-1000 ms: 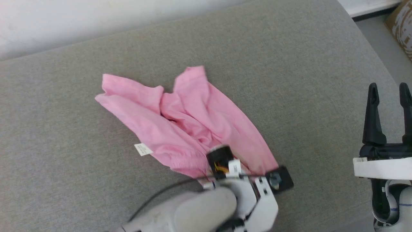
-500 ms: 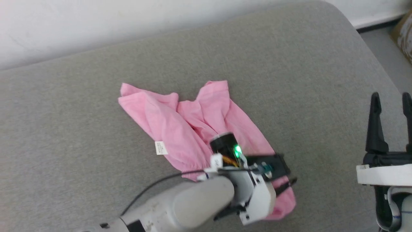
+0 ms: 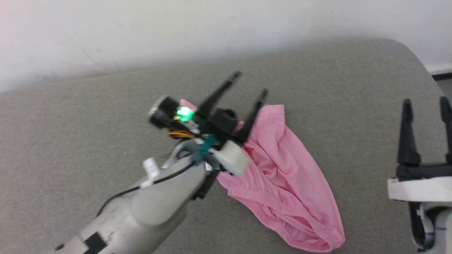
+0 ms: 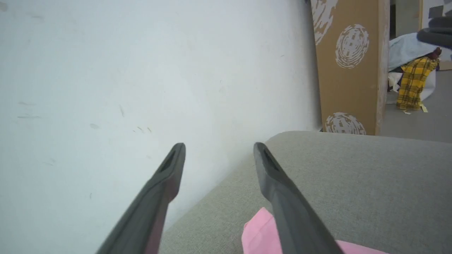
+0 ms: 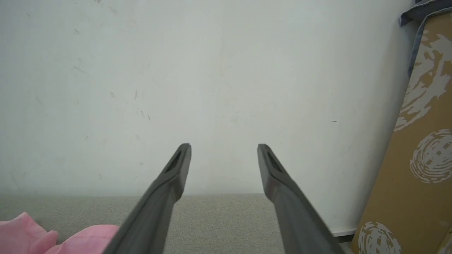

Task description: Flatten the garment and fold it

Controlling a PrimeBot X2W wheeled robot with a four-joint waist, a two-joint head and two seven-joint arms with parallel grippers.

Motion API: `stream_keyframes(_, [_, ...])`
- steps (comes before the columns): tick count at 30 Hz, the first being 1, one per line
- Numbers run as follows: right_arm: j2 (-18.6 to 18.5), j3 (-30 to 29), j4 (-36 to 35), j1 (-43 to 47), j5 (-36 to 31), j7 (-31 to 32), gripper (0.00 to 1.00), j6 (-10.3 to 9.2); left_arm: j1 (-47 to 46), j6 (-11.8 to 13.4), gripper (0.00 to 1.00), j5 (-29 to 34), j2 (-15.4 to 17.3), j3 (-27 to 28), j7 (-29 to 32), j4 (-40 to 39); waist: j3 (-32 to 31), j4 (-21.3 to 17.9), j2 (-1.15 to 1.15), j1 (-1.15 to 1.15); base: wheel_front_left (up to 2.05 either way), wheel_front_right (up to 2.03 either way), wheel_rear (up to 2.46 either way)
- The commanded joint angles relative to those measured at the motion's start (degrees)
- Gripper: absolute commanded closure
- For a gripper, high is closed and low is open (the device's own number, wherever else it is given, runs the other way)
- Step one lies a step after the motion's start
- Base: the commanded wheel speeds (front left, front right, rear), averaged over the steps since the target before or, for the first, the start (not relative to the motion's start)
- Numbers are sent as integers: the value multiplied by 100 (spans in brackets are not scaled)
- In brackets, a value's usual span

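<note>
The pink garment lies crumpled on the grey cushion, its gathered waistband toward the near right. My left gripper is lifted above the garment's far left part, open, holding nothing, its fingers pointing toward the wall. Seen from the left wrist, the open left gripper faces the wall, and a pink corner of the garment shows below it. My right gripper stands open at the right edge, apart from the cloth. The right wrist view has the open right gripper and a bit of the garment at the lower left.
A white wall runs behind the cushion. The cushion's rounded right end drops to the floor. A patterned cardboard box stands past that end, with a pile of cloth beyond it.
My left gripper has opened, let go of the garment's waistband and risen, swinging up toward the wall. The garment has shifted right and toward me. The head camera has tilted up.
</note>
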Motion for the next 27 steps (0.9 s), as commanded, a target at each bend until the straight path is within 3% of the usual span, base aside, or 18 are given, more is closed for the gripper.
stream_keyframes(1, [-19, 180, -29, -182, -204, -27, 0, -11, 375, 437, 0, 178, 250, 455, -24, -478, -108, 161, 0, 1, 0, 0, 0])
stream_keyframes(2, [-19, 180, -29, -182, -204, -27, 0, -11, 375, 437, 0, 178, 250, 455, -24, -478, -108, 161, 0, 1, 0, 0, 0])
stream_keyframes(5, [-396, 555, 197, -291, -201, -27, 0, -11, 925, 917, 0, 333, 581, 1113, -26, -1063, -119, 186, 0, 1, 0, 0, 0])
stream_keyframes(10, [-1513, 1552, 935, -546, 60, 75, 0, -11, 1865, 1379, 0, 505, 1002, 2081, -27, -1684, -131, 244, 0, 1, 0, 0, 0])
stream_keyframes(14, [-2501, 2684, 1235, -988, 824, 976, 0, -11, 2496, 1606, 0, 721, 1128, 2707, -27, -2068, -99, 301, 0, 1, 0, 0, 0])
stream_keyframes(17, [-3208, 3657, 1221, -1333, 1662, 1892, 0, -11, 2882, 1680, 0, 927, 1102, 3004, -27, -2242, -59, 372, 0, 1, 0, 0, 0])
stream_keyframes(21, [-3857, 4678, 1206, -1823, 2684, 3041, 0, -11, 3222, 1684, 0, 1183, 969, 3305, -28, -2446, 66, 486, 0, 1, 0, 0, 0])
stream_keyframes(24, [-4118, 5314, 1336, -2136, 3257, 3807, 0, -11, 3385, 1627, 0, 1288, 811, 3498, -28, -2547, 216, 606, 0, 1, 0, 0, 0])
stream_keyframes(27, [-4058, 5745, 1583, -2397, 3633, 4062, 0, -11, 3476, 1546, 0, 1368, 664, 3693, -28, -2553, 381, 706, 0, 1, 0, 0, 0])
